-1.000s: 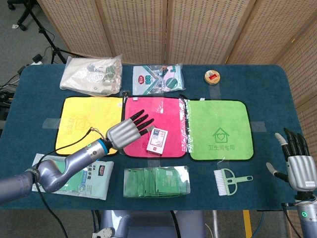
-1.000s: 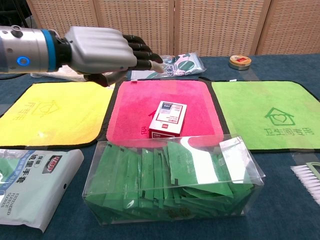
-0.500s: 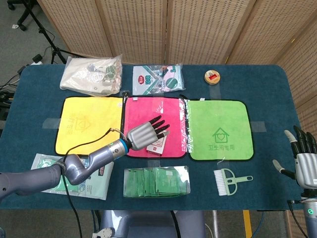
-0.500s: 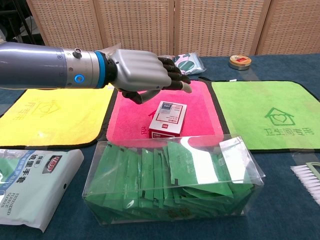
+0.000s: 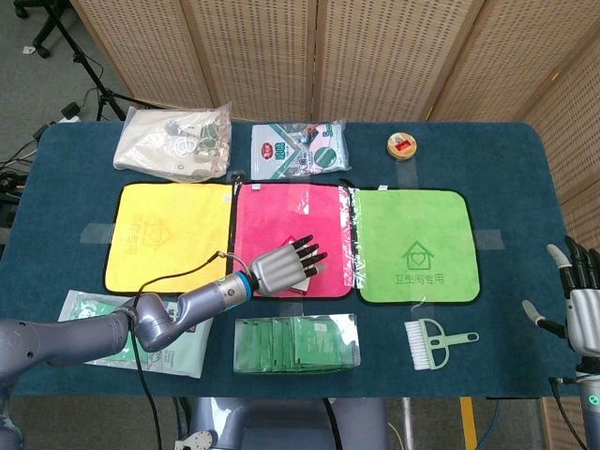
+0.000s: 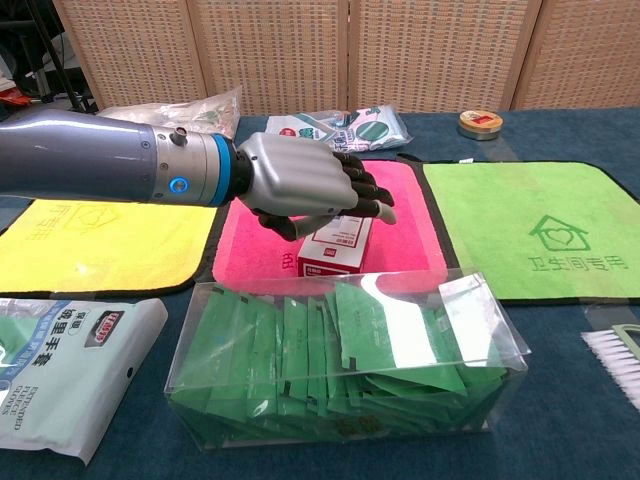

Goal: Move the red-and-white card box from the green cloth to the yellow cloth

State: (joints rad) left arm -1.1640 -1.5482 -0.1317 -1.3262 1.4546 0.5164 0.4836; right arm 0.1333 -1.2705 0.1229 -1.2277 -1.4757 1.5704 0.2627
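The red-and-white card box (image 6: 333, 252) lies on the pink cloth (image 6: 270, 250) in the middle, not on the green cloth (image 5: 412, 246) to the right or the yellow cloth (image 5: 169, 234) to the left. My left hand (image 6: 310, 188) is spread low over the box top, with the thumb at the box's left side. In the head view this left hand (image 5: 281, 267) hides nearly all of the box. Whether the fingers press the box I cannot tell. My right hand (image 5: 579, 305) hangs off the table's right edge, fingers apart and holding nothing.
A clear box of green packets (image 6: 345, 360) stands just in front of the pink cloth. A glove pack (image 5: 178, 342) lies front left and a brush (image 5: 436, 337) front right. At the back are a white bag (image 5: 173, 141), a flat packet (image 5: 300, 148) and a round tin (image 5: 401, 144).
My left hand has moved right from the yellow cloth's edge and come down over the card box. The right hand has shifted slightly outward at the table's right edge. The box has not moved.
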